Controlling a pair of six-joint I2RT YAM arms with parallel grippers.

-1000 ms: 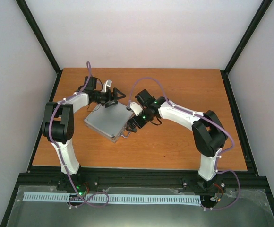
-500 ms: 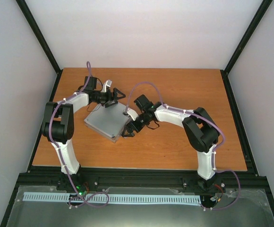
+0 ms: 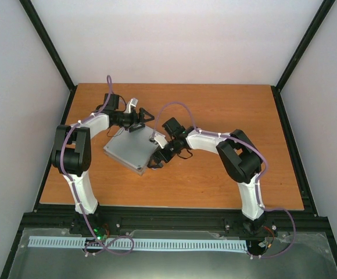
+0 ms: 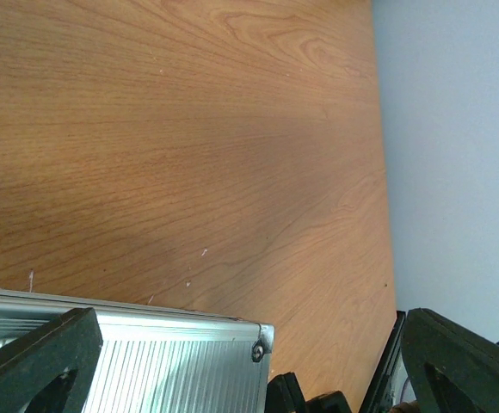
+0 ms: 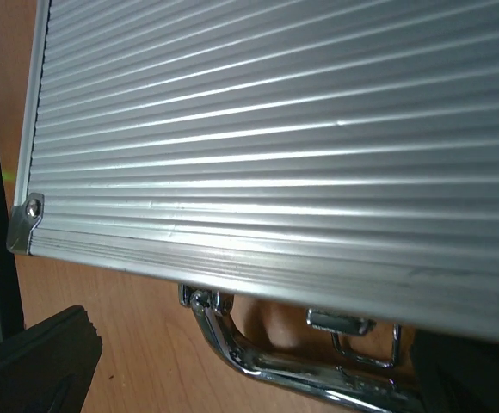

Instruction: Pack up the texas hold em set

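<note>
The left arm (image 3: 78,151) goes up from its base, bends at the elbow and reaches across to the far corner of the briefcase (image 3: 129,150). The right arm (image 3: 215,139) bends in a big bow and points back toward the middle, low by the near right side of the case.

The left fingers (image 4: 39,361) are spread wide and hold nothing. One shiny corner of the case sits between them, close to the wrist. The bare worktop (image 4: 189,129) stretches out ahead of them.

The right fingers (image 5: 39,361) are spread wide too, with nothing in them. The ribbed silver lid lies just ahead of them. The shiny metal handle (image 5: 258,357) on the side of the case sits between them.

There is one briefcase. It is shut and lies flat on the worktop, turned at a slant. It has one handle. There are two arms.
</note>
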